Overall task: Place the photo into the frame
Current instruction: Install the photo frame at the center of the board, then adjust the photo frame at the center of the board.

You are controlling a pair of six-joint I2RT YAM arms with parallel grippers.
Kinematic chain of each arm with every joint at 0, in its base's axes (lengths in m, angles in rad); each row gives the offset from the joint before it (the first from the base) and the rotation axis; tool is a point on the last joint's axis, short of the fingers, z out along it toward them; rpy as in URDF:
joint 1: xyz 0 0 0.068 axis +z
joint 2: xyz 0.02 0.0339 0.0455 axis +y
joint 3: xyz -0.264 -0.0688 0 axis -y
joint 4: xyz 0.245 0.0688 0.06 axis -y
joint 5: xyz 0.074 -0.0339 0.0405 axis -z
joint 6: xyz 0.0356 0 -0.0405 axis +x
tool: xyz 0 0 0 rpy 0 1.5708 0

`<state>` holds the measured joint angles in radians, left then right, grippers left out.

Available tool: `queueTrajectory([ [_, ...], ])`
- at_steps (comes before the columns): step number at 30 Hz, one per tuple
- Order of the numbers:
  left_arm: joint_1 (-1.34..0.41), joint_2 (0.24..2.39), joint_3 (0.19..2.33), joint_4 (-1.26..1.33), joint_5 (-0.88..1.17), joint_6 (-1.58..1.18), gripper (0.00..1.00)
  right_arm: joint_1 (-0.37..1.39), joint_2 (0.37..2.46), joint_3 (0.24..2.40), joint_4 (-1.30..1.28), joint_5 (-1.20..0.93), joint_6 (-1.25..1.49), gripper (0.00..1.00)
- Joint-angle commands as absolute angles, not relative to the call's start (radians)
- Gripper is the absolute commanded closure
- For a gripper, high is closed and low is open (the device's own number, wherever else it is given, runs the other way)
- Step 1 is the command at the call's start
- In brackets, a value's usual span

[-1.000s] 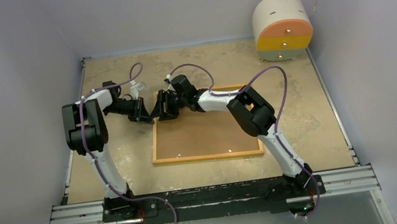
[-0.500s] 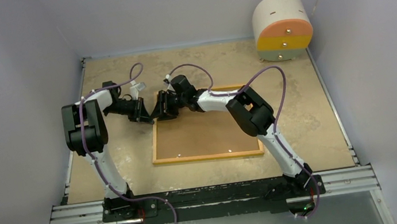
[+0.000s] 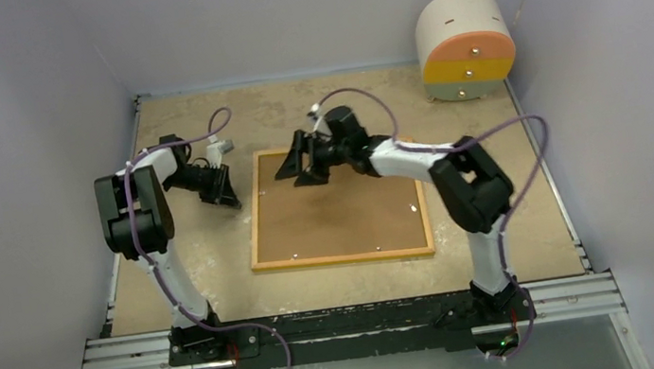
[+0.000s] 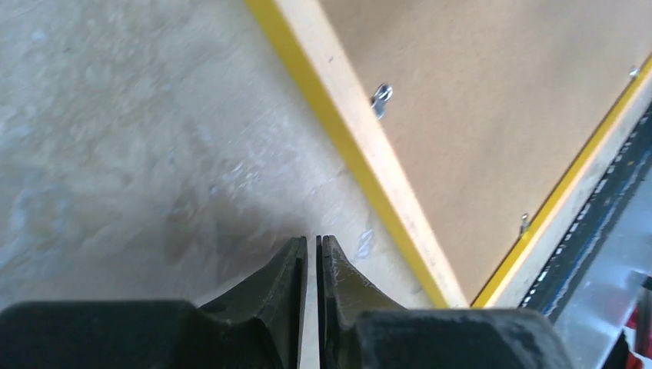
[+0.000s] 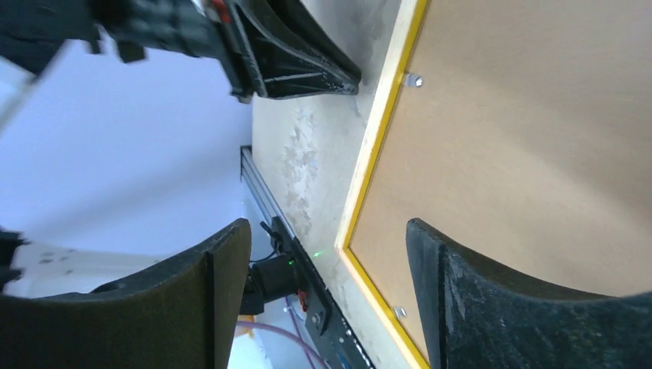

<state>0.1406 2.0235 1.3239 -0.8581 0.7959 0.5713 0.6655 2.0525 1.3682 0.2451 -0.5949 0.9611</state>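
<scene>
The frame point(image 3: 343, 259) lies face down in the middle of the table, its light wood back up and a yellow edge showing. The brown backing board point(image 3: 346, 215) sits inside it, with small metal clips point(image 4: 380, 96) along the border. The photo is hidden. My left gripper point(image 3: 227, 196) is shut and empty, low over the bare table just left of the frame's left side point(image 4: 361, 146). My right gripper point(image 3: 297, 167) is open and empty, above the far left part of the backing board point(image 5: 538, 138), near the frame's border point(image 5: 377, 146).
A small white cabinet point(image 3: 465, 42) with orange, yellow and green drawers stands at the back right corner. Grey walls close in the table on three sides. The metal rail point(image 3: 351, 320) with the arm bases runs along the near edge.
My right gripper has moved right and back, away from the frame's far left corner and the left gripper. My left gripper has drawn a little to the left.
</scene>
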Motion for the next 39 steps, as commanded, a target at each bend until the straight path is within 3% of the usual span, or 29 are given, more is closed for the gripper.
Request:
queueTrajectory([
  [1,0.151,1.941,1.319,-0.870,0.697,0.669,0.85,0.494,1.807,1.215,0.186,-0.510,0.872,0.20],
  [4,0.127,1.915,1.256,-0.845,0.639,0.700,0.82,0.383,1.689,1.123,0.030,-0.331,0.778,0.09],
  [11,0.068,1.857,1.120,-0.795,0.550,0.753,0.75,0.185,1.477,0.896,-0.062,-0.020,0.734,0.02],
  [14,0.052,1.833,1.087,-0.791,0.534,0.771,0.69,0.150,1.453,0.829,-0.041,0.019,0.734,0.01],
  [19,0.009,1.807,1.060,-0.810,0.494,0.799,0.69,0.152,1.538,0.832,-0.008,0.065,0.684,0.01],
  [25,-0.045,1.778,1.030,-0.810,0.491,0.801,0.69,0.167,1.651,0.879,0.047,-0.024,0.697,0.01],
  [32,-0.101,1.774,1.009,-0.797,0.511,0.771,0.68,0.346,1.883,1.175,0.004,-0.077,0.688,0.01],
  [39,-0.236,1.762,1.022,-0.787,0.553,0.701,0.64,0.483,2.198,1.656,-0.118,-0.164,0.654,0.01],
])
